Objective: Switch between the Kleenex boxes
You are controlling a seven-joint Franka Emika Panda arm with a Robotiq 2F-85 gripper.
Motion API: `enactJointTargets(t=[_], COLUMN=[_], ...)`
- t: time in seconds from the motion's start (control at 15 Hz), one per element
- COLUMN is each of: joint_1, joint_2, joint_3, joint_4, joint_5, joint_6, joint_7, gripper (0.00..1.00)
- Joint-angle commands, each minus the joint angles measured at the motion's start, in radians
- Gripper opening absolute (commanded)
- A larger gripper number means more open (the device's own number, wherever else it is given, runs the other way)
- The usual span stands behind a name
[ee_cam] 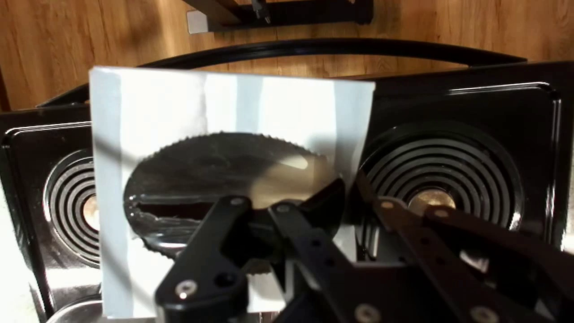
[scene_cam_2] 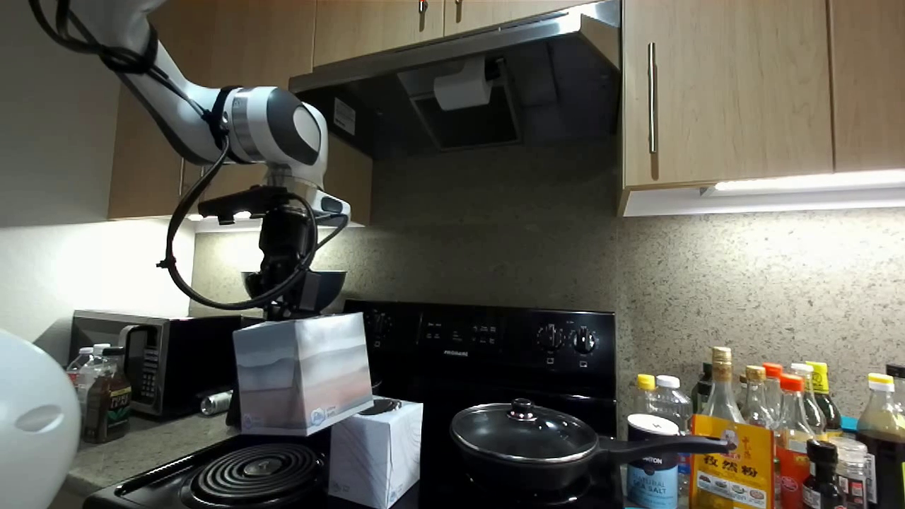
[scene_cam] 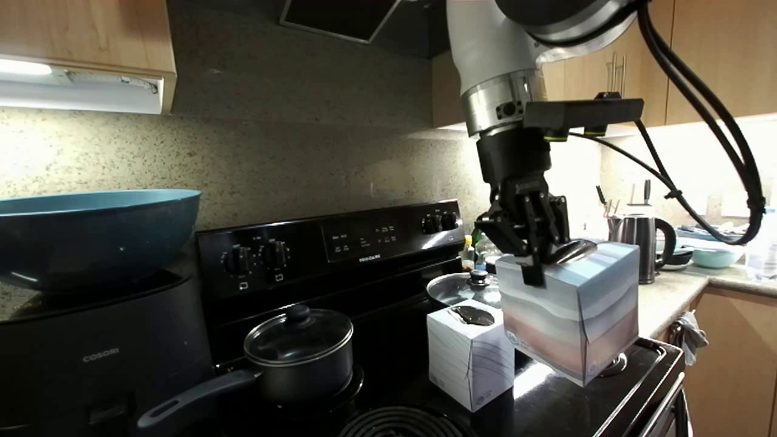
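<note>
Box (scene_cam: 573, 311) hangs tilted over the stove (scene_cam: 561, 405), beneath the pincer (scene_cam: 549, 261), clamped on 1 wall; it is cubic, opening upward. The white box (scene_cam: 471, 359) stands upright, opening up too.

My white, grey-capped jointed arm (scene_cam_2: 286, 127) reaches down from above; silver-banded cylindrical wrist (scene_cam: 493, 102) leans slightly off vertical. Below it, black metal two-fingered gripper (scene_cam: 543, 260) hangs pointing down, jaws clamped on what they carry.
</note>
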Motion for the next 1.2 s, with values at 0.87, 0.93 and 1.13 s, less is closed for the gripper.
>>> enactJointTargets(t=[0.87,0.93,1.13], joint_1=[-0.019,-0.016,-0.013], joint_2=[0.225,0.259,0.343], joint_3=[-0.013,-0.017,-0.031], joint_4=[0.308,0.333,0.379], joint_5=[-0.174,-0.163,-0.142], joint_6=[0.008,0.007,0.012], joint_7=[-0.080,-0.095,-0.126], gripper=[0.01,0.01,0.01])
